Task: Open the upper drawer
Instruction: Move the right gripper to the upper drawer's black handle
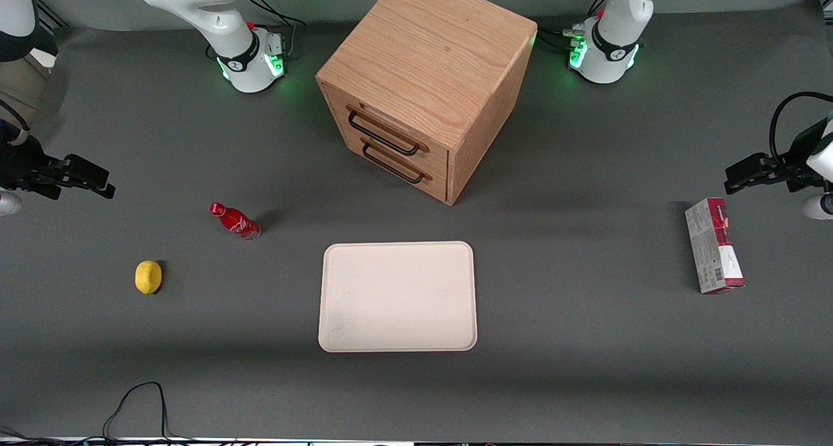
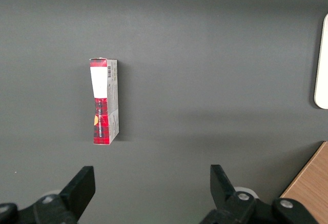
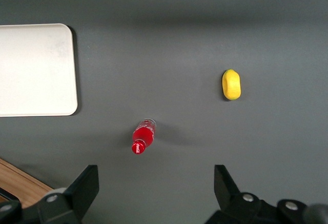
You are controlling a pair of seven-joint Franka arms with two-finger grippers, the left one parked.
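Note:
The light oak cabinet [image 1: 429, 62] stands on the grey table between the two arm bases. Its upper drawer [image 1: 390, 122] is shut, flush with the cabinet front, and its thin dark bar handle [image 1: 382, 133] sits just above the identical lower drawer [image 1: 403, 161]. My right gripper [image 1: 97, 178] hangs open and empty well above the table at the working arm's end, far from the cabinet. In the right wrist view the gripper [image 3: 156, 177] has its fingers [image 3: 84, 185] wide apart over bare table, and a corner of the cabinet [image 3: 20, 188] shows at the frame edge.
A red bottle [image 1: 235, 221] stands and a yellow lemon [image 1: 148, 277] lies between my gripper and the cabinet, nearer the front camera. A cream tray [image 1: 397, 296] lies in front of the cabinet. A red and white box [image 1: 713, 254] lies toward the parked arm's end.

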